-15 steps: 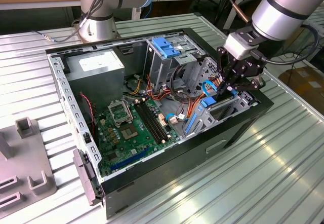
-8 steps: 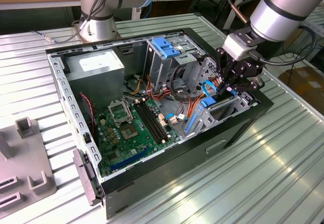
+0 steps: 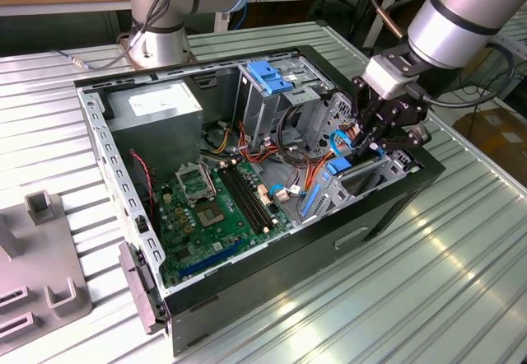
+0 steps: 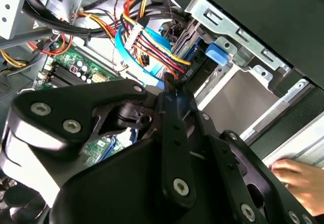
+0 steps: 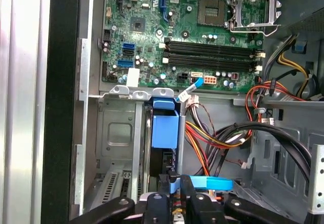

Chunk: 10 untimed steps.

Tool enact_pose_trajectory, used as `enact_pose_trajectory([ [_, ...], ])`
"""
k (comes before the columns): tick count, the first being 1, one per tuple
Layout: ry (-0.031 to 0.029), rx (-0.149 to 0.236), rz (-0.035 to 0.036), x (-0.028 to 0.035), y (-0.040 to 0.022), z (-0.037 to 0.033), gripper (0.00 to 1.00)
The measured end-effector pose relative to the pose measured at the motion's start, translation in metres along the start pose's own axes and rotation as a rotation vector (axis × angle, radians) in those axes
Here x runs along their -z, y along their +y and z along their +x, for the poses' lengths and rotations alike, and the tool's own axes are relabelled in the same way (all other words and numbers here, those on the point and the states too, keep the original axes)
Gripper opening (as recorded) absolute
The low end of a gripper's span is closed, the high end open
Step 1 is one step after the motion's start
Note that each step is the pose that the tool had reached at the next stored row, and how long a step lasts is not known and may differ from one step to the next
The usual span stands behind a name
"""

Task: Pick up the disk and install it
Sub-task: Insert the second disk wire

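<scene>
While the gripper (image 3: 372,137) is part open by the disk (image 5: 166,128), standing edgewise in its bay (image 3: 362,176) inside the case (image 3: 395,203), it should push straight along the rails, without tilting.

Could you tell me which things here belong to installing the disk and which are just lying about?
Part of the job:
- claw, low over the drive cage
- disk, apparently edge-on in that cage, blue rail showing
- drive cage

Just lying about:
- motherboard
- power supply
- cable bundle
- grey fixture on the table
- a person's hand by the case
</scene>
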<state>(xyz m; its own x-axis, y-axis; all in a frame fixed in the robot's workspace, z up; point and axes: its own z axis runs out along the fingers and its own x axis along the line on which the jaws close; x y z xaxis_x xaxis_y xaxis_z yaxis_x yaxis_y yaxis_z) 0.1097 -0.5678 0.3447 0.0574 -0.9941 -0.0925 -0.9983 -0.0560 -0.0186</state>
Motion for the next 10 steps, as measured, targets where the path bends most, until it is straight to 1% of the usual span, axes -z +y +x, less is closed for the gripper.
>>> enact_pose_trajectory([
  [1, 0.0016, 0.0, -0.0003, 0.0034, 0.0, -0.0003, 0.24],
  [2, 0.0028, 0.0, -0.0003, 0.0085, -0.0001, -0.0008, 0.24],
  [3, 0.0028, 0.0, -0.0003, 0.0113, -0.0001, -0.001, 0.24],
  [6, 0.003, 0.0, -0.0003, 0.0119, -0.0002, -0.0011, 0.22],
  [8, 0.003, 0.0, -0.0003, 0.012, -0.0001, -0.0011, 0.1],
  [10, 0.003, 0.0, -0.0004, 0.0121, -0.0001, -0.0011, 0.1],
])
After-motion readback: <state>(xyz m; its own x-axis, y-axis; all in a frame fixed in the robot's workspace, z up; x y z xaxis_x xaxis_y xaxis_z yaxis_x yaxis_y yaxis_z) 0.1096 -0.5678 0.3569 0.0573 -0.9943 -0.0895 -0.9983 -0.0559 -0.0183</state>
